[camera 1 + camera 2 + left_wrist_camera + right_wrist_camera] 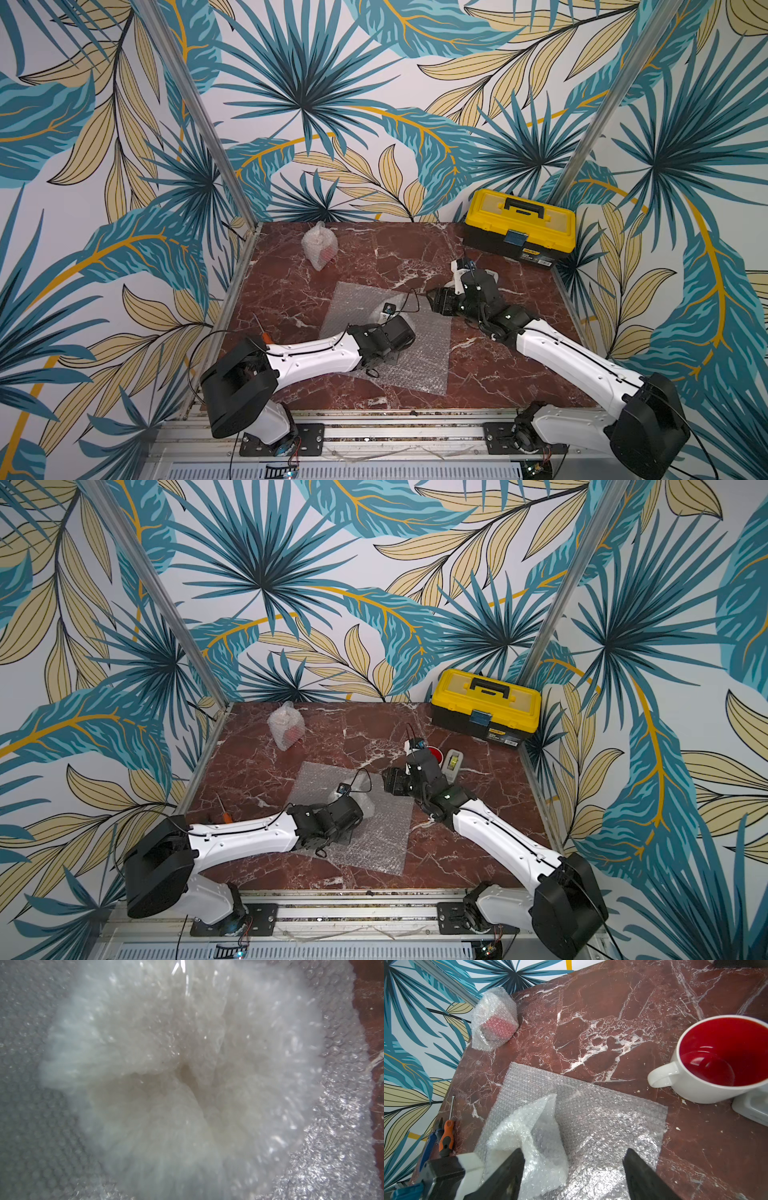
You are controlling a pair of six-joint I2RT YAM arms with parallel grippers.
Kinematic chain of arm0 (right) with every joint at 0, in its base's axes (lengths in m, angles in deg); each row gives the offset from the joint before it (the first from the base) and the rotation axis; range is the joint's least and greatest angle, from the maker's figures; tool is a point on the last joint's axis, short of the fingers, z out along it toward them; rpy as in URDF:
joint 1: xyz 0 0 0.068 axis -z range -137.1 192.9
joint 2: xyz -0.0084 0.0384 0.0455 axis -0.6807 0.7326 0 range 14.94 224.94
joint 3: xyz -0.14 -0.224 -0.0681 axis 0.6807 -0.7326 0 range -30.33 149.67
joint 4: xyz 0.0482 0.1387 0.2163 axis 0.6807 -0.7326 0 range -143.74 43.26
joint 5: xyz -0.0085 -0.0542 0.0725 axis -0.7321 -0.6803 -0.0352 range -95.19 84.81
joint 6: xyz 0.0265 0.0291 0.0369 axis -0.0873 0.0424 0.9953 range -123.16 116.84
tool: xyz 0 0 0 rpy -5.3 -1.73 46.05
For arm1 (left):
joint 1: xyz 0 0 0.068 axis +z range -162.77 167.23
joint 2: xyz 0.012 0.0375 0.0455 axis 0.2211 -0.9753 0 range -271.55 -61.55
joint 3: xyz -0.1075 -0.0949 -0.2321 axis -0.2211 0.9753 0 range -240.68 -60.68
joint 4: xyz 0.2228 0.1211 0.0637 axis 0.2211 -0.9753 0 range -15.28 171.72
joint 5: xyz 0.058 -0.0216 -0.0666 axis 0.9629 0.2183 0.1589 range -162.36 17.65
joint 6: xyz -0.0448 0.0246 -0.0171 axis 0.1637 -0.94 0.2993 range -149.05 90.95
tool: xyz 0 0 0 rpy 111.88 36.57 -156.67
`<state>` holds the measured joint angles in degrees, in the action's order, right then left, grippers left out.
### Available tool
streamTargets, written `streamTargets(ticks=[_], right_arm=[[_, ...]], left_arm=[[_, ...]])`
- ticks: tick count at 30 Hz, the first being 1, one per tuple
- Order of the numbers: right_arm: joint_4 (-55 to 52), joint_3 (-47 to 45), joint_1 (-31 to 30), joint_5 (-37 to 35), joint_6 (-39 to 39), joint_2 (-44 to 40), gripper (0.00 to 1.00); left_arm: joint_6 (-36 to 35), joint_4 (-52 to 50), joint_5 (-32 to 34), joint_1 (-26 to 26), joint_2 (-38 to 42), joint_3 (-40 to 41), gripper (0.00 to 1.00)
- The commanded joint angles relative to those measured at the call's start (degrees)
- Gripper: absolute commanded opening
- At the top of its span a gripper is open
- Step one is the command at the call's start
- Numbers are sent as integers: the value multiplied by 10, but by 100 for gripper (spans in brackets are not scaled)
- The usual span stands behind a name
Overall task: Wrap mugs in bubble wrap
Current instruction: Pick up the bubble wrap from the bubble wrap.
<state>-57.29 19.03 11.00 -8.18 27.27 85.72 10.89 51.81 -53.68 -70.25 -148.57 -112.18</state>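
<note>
Bubble wrap (424, 357) is spread at the centre of the table (498, 374), and a bunched fold (529, 1136) is raised at the left gripper (401, 330), whose jaws are hidden, so their state cannot be told. The right gripper (573, 1176) is held spread wide near the sheet's upper right corner, gripping nothing. A white mug with red inside (716, 1064) is stood upright at the frame's right, just beside a tape dispenser (753, 1109). 1 wrapped mug (319, 247) is laid at the table's upper left.

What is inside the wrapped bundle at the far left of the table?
Through the wrapped bundle a pinkish-red patch shows, likely a mug. Its shape and handle are hidden by the bubbled plastic.
</note>
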Motion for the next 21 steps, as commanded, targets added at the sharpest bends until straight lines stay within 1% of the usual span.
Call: streamTargets(ticks=[1, 4, 9, 13, 16, 18, 21], right_arm=[[5, -18, 1, -8, 3, -8, 76], [11, -29, 1, -19, 3, -28, 76], [32, -51, 1, -37, 3, -66, 76], [7, -55, 2, -50, -9, -81, 76], [15, -68, 2, -41, -16, -103, 77], [15, -68, 2, -25, -23, -115, 85], [-7, -54, 3, 9, -39, -130, 90]], left_arm=[[-14, -14, 4, -4, 10, -42, 0], [-22, -31, 14, -3, 21, -58, 0], [-59, -52, 71, 9, 24, -113, 0], [-118, -52, 56, 73, 6, -177, 0], [-169, -51, 50, 130, -26, -231, 0], [-198, -49, 28, 170, -55, -271, 0], [-239, -47, -13, 231, -105, -329, 0]])
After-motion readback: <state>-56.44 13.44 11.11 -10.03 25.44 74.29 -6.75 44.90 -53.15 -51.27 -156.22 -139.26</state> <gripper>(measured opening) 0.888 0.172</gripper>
